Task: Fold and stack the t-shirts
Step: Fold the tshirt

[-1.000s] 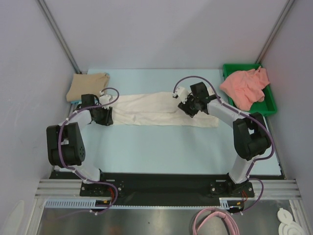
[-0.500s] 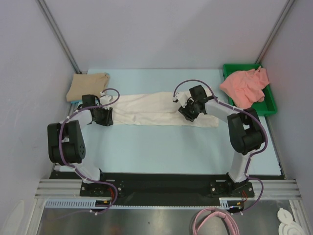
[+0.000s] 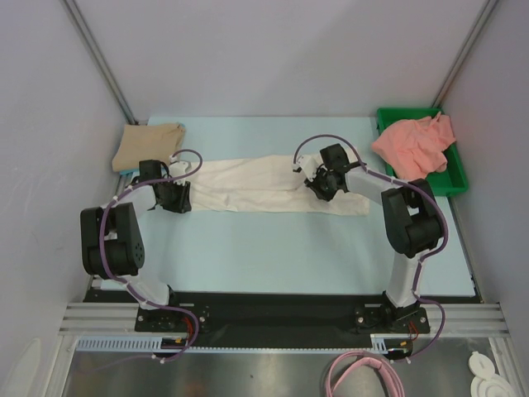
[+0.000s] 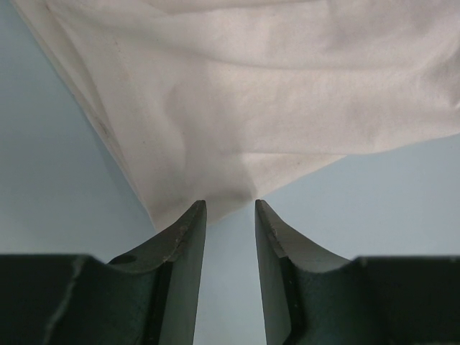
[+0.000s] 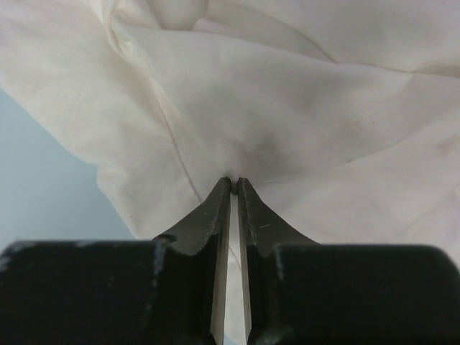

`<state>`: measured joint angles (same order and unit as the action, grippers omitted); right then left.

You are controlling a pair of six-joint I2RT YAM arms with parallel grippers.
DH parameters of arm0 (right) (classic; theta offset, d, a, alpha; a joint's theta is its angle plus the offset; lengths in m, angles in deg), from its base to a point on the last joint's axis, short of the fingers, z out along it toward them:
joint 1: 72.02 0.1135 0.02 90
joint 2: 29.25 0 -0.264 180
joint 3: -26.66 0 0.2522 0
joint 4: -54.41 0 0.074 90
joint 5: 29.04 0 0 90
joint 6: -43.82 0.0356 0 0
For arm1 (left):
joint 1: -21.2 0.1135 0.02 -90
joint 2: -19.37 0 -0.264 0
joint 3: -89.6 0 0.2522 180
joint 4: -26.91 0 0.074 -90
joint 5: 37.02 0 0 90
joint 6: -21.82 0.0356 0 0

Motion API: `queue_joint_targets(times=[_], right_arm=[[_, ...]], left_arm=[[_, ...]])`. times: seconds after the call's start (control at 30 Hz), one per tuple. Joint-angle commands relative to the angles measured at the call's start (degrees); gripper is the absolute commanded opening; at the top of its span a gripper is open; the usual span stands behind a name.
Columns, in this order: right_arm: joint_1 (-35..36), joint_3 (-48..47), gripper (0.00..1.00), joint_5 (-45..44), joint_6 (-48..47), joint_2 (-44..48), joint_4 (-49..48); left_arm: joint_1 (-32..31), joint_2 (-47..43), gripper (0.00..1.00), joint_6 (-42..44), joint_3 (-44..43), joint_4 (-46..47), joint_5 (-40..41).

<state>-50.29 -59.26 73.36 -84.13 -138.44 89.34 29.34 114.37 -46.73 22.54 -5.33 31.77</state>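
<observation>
Bare table (image 3: 273, 248) lies open nearside of the cream-white shirt (image 3: 248, 184); green tray (image 3: 452, 180) crowds the right.

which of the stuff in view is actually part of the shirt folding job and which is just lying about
Part of the job:
- cream-white cotton t-shirt, laid out long, pinched by the right hand
- tan-beige folded cotton t-shirt
- salmon-pink crumpled cotton t-shirt

Just lying about:
- green plastic tray under the pink shirt
- pink coiled cable by the arm bases
</observation>
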Motion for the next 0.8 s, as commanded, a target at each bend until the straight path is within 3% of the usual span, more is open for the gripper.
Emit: queue_joint_targets(times=[0.0, 0.03, 0.1, 0.3, 0.43, 0.57, 0.6, 0.63, 0.7, 0.73, 0.77], right_arm=[[0.1, -2.1, 0.11, -0.6, 0.2, 0.2, -1.8], [0.1, -2.0, 0.05, -0.7, 0.2, 0.5, -1.9], [0.3, -1.8, 0.0, -0.8, 0.3, 1.2, -3.0], [2.3, -4.3, 0.0, -5.6, -2.1, 2.1, -6.5], [2.3, -14.0, 0.0, -6.9, -2.0, -2.4, -6.1], [2.3, -18.0, 0.0, -9.1, 0.0, -5.1, -8.6], [2.5, -17.2, 0.04, -9.9, 1.2, -4.2, -10.0], [2.5, -15.9, 0.3, -10.9, 1.7, -2.7, -11.6], [2.5, -10.6, 0.51, -14.3, 2.6, 1.8, -15.8], [2.5, -8.7, 0.79, -15.1, 3.5, 3.4, -16.5], [2.3, -6.1, 0.87, -16.2, 4.0, 4.9, -17.1]], left_arm=[[-0.3, 0.3, 0.39, 0.3, -0.8, 0.8, -0.8], [-0.3, 0.2, 0.39, 0.3, -0.7, 0.8, -0.7], [-0.2, 0.1, 0.39, 0.3, -0.6, 0.8, -0.8], [-0.3, -0.3, 0.39, 0.3, -0.2, 1.2, -0.8], [-0.3, -0.7, 0.39, 0.4, 0.2, 1.2, -0.7], [-0.3, -2.3, 0.39, 0.4, 1.3, 2.2, 0.5], [-0.3, -3.5, 0.39, 0.4, 1.5, 2.5, 1.2], [-0.3, -4.2, 0.39, 0.7, 1.7, 2.7, 1.3], [-0.3, -6.9, 0.4, 1.1, 2.4, 3.3, 2.0], [-0.3, -8.2, 0.4, 1.7, 2.9, 3.5, 2.1], [-0.3, -9.5, 0.41, 2.0, 3.4, 4.2, 2.1]])
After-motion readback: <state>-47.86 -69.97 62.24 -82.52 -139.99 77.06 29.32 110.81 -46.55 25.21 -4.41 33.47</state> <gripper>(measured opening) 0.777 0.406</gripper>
